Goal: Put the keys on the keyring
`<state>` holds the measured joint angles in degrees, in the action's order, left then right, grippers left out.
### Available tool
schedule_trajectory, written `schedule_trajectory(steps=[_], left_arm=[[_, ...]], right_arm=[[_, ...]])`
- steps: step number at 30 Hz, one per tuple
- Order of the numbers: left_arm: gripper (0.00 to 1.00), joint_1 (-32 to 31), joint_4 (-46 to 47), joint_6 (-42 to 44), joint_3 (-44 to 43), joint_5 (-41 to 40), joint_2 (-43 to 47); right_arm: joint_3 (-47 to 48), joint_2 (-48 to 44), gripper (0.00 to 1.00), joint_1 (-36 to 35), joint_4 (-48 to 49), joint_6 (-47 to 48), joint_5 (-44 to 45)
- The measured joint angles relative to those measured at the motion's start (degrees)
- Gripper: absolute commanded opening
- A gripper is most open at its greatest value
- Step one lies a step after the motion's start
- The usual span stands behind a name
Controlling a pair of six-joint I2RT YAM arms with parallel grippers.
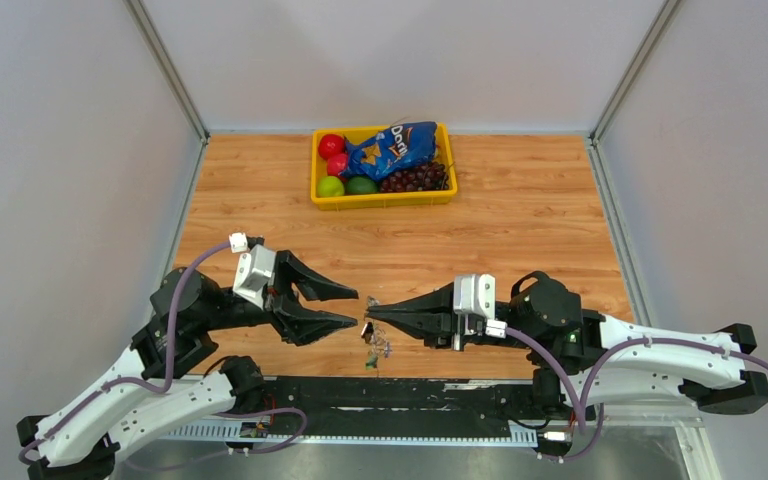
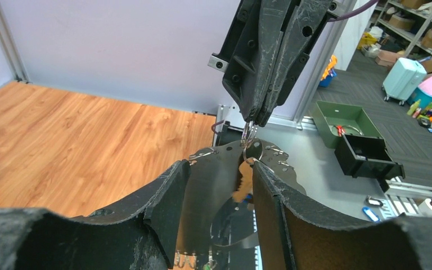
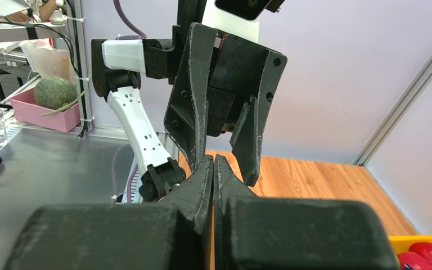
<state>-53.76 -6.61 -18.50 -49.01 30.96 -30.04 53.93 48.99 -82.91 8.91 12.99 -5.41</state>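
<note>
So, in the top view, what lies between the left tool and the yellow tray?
Nothing: only bare wooden table runs from the open left tool to the yellow tray. The top external view shows it.

The table [image 1: 520, 230] presents a smooth wood-grain surface with a low sheen. The left gripper [image 2: 220, 166] and the right gripper [image 2: 256, 115] are matt black plastic, coarse-textured and scuffed with pale scratches. The keys [image 2: 254, 151] are bright, reflective silvery metal.
</note>
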Motion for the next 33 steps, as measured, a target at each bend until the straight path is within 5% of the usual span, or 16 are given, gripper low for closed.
schedule_trajectory(steps=[33], left_arm=[[0.51,0.0,5.57,-2.14,1.09,3.08,-1.92]], right_arm=[[0.17,1.51,0.0,-1.4,1.27,1.16,1.68]])
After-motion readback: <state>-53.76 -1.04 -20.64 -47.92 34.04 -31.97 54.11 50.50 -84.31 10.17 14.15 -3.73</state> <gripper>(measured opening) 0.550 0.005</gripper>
